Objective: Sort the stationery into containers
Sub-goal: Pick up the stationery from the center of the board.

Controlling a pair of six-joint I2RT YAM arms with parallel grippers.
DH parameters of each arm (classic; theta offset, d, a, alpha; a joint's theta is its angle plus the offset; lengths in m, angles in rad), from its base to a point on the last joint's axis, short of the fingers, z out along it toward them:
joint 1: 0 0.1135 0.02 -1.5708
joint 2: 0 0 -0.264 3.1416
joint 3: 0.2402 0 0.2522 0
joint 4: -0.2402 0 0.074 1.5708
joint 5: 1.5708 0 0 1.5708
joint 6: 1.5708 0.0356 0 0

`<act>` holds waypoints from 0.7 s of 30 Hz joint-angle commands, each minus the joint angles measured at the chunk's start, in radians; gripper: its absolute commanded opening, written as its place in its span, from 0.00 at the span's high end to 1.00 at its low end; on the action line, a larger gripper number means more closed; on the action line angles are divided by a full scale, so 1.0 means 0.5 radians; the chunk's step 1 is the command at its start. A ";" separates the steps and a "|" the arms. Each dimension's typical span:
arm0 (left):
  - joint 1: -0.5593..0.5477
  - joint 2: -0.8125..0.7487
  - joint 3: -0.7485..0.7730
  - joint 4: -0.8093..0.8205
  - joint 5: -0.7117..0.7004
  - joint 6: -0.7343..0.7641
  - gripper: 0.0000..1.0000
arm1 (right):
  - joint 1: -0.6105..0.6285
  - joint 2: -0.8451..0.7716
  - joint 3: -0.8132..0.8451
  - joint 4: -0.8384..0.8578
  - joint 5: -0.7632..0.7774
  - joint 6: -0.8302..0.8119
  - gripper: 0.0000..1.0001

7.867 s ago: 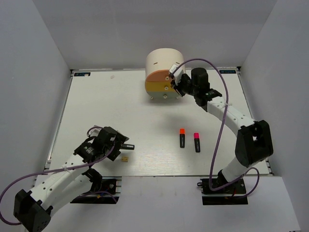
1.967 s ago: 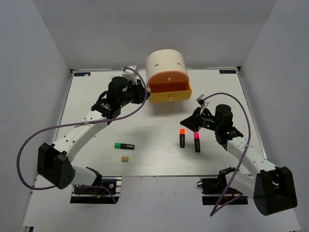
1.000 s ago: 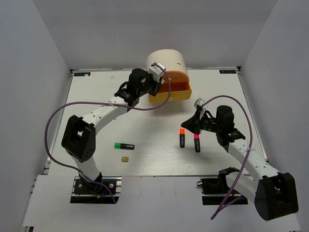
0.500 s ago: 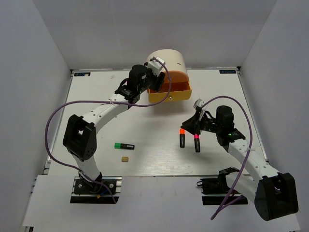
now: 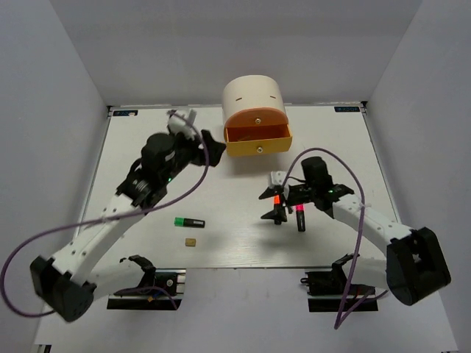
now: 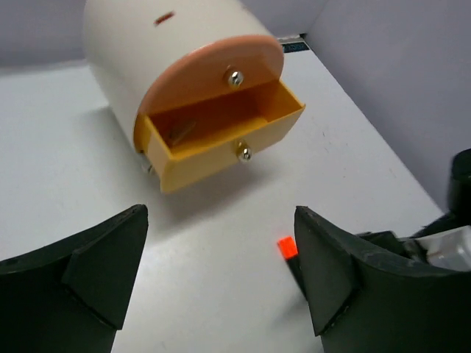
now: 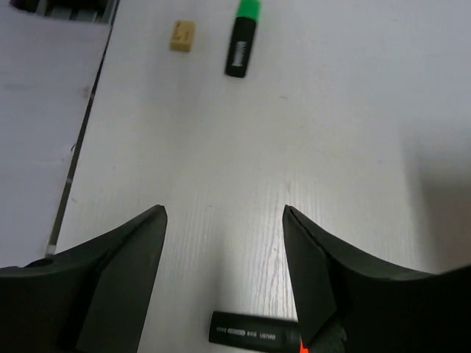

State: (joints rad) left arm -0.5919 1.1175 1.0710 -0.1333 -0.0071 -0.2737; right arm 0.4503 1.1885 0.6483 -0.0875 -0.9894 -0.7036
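The cream desk unit stands at the back, with its yellow drawer pulled out. In the left wrist view, something small and dim lies inside the drawer. My left gripper is open and empty, left of the drawer. My right gripper is open just above the orange-capped highlighter, whose black body lies between its fingers. The pink-capped highlighter lies just to the right. The green-capped highlighter and the tan block lie near the front left.
The peach-orange drawer front above the yellow drawer is closed. White walls enclose the table on the left, back and right. The arm bases sit at the near edge.
My left gripper has drawn back from the open drawer to the left and nearer. My right gripper has moved left and down over the orange-capped highlighter.
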 commanded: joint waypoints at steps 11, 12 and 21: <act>0.009 -1.195 -0.694 -1.129 -0.731 -1.099 0.00 | 1.001 0.829 0.648 0.052 0.484 -0.063 0.40; 0.009 -1.268 -0.694 -1.251 -0.771 -1.130 0.00 | 1.096 0.920 0.712 0.074 0.515 0.001 0.40; 0.009 -1.545 -0.651 -1.807 -0.940 -1.474 0.00 | 1.403 1.369 1.038 0.218 0.849 0.376 0.38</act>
State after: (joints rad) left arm -0.5911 0.3767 0.7280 -0.8951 -0.4095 -0.9203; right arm 1.1244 1.8359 1.1049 -0.0364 -0.6445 -0.6022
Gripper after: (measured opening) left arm 0.997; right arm 0.616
